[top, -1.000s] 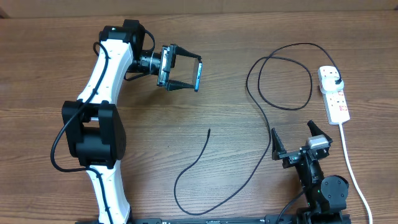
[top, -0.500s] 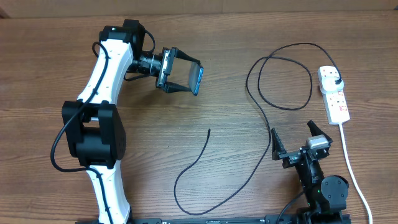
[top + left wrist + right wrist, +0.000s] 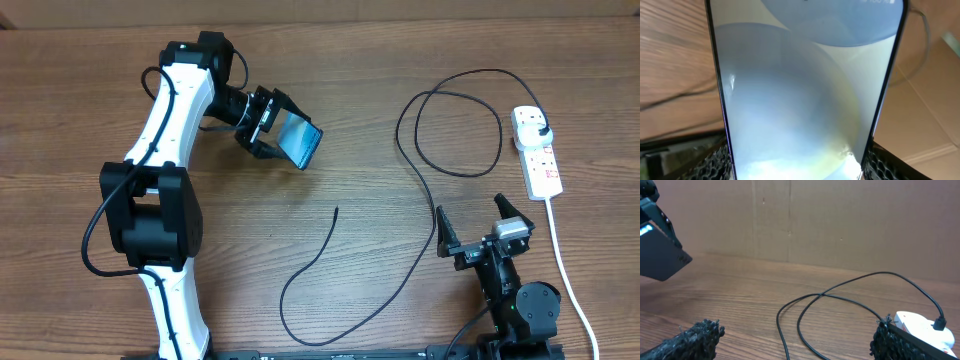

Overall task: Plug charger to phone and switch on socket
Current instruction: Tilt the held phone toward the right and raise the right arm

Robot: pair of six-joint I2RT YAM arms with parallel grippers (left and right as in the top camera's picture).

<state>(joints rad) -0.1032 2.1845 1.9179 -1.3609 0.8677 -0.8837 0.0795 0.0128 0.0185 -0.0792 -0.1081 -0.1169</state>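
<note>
Shows phone (image 3: 300,142) clamped across its long edges by left gripper (image 3: 275,128), raised, tilted, well left of power strip (image 3: 538,158). Likely handles as rigid, light, slippery, breakable glass; grips best at edges. Leaves right gripper (image 3: 472,224) wide open, empty, near that strip.

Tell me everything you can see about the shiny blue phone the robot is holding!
The slim rectangular phone has a lit cyan-blue screen and thin dark edges. It hangs tilted above the brown wooden table, gripped along its long edges by the left gripper and its black fingers. In the left wrist view the glassy screen fills the frame, glowing pale blue-white. From the right wrist view its back looks dark grey. Only the gripper touches it.
</note>
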